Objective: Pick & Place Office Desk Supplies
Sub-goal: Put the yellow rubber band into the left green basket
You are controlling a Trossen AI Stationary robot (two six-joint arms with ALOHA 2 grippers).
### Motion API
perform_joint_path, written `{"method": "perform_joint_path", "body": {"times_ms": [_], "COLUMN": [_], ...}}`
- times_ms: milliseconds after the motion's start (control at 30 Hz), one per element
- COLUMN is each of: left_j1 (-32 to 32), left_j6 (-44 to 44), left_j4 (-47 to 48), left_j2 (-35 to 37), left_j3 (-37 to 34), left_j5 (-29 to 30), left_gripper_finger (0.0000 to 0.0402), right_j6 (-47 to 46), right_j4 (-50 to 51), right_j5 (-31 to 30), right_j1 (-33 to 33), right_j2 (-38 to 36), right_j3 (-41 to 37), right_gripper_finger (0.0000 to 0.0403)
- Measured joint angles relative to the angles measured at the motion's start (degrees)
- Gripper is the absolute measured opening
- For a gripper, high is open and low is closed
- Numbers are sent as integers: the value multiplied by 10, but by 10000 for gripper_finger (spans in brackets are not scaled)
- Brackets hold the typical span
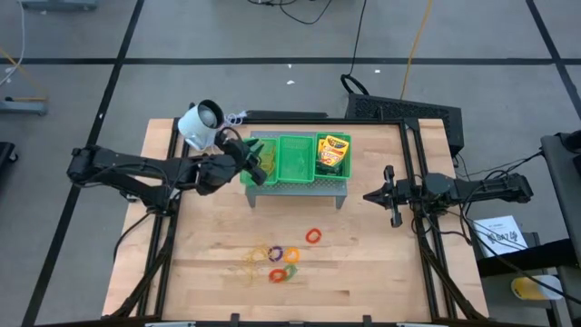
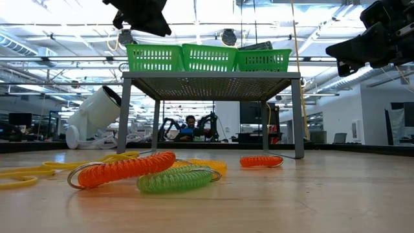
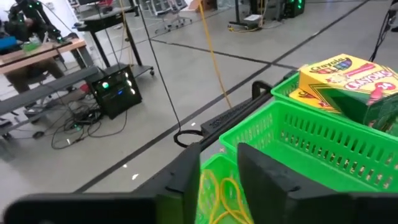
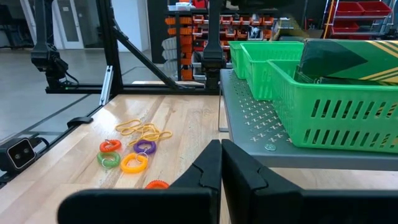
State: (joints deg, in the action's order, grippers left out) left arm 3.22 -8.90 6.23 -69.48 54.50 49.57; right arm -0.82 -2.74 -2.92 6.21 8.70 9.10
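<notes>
coiled rings point(image 2: 123, 169) are seen on the worktop point(image 1: 363, 263). the left end effector point(image 3: 219, 171), fingers spread, is held over the tray point(image 1: 300, 162); the right end effector point(image 4: 221, 163) is pressed together.

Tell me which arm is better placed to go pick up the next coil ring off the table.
Probably the right. Its gripper hangs shut and empty beside the tray, with the red ring nearby. The left gripper is over the tray's left bin, open above rubber bands.
</notes>
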Motion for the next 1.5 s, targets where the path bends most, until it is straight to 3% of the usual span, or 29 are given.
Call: {"method": "perform_joint_path", "body": {"times_ms": [300, 533, 700, 900, 1000, 1233, 1500], "left_j1": [10, 60, 106, 143, 163, 214, 226], "left_j6": [2, 55, 67, 47, 32, 1, -68], "left_j4": [15, 0, -5, 78, 100, 101, 106], "left_j2": [24, 79, 133, 161, 148, 71, -25], "left_j3": [0, 0, 1, 0, 0, 0, 0], "left_j5": [-9, -93, -207, -432, -505, -521, -506], "left_gripper_finger": [199, 216, 216, 216, 216, 216, 216], "right_j6": [0, 0, 0, 0, 0, 0, 0], "right_j4": [0, 0, 0, 0, 0, 0, 0], "right_j5": [0, 0, 0, 0, 0, 0, 0], "right_j1": [0, 0, 0, 0, 0, 0, 0], "right_j2": [0, 0, 0, 0, 0, 0, 0], "right_j3": [0, 0, 0, 0, 0, 0, 0], "right_gripper_finger": [0, 0, 0, 0, 0, 0, 0]}}
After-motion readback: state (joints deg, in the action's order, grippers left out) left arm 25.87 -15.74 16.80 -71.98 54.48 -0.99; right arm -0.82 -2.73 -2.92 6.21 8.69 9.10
